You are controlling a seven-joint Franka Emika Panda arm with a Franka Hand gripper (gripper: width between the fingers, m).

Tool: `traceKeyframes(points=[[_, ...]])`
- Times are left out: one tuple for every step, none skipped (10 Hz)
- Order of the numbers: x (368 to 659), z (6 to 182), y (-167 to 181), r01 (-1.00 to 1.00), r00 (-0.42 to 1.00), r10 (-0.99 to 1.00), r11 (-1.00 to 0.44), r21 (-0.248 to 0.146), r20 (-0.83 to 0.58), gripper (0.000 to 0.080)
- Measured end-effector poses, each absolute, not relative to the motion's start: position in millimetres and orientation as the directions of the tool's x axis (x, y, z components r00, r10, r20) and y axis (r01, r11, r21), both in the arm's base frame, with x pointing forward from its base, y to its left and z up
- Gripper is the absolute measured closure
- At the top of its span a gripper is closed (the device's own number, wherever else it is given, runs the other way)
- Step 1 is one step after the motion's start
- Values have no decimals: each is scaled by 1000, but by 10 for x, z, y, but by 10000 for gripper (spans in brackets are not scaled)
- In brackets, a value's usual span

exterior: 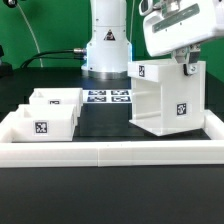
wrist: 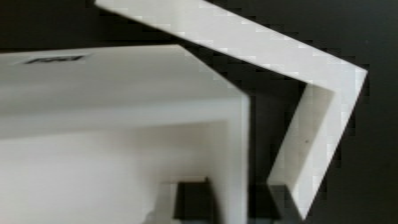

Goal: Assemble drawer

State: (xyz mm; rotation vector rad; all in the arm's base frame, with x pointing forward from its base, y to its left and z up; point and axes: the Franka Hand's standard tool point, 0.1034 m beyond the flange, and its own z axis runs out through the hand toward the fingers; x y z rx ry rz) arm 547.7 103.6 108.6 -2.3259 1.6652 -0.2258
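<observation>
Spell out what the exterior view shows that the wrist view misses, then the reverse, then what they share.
Only the exterior view shows the two trays, the marker board, the robot's base and the gripper at the top of the housing. Only the wrist view shows close up the corner of the low white wall with the dark table beside it. Both show the housing, a tag on it and the low white wall. The exterior view shows the jaws nearly closed on the housing's top wall.
</observation>
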Motion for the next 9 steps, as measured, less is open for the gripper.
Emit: traceKeyframes(points=[[5475,1086,1035,-911,301,-953,-274,-309,-44,744],[5444,1060,1000,-952,138,-985,-104,-290,-103,744],[5447,1036,923,-953,0,-991,41,-301,-135,744],[5472,1018,953,-951,-100,-979,146,-274,-175,742],[5487,1033,966,-951,-88,-981,135,-277,-174,742],[5488,1037,967,-951,-86,-981,133,-278,-174,742],[5489,1038,968,-951,-86,-981,132,-279,-174,742],[5489,1039,969,-951,-84,-981,131,-279,-174,742],[5489,1039,970,-951,-82,-981,129,-279,-173,742]])
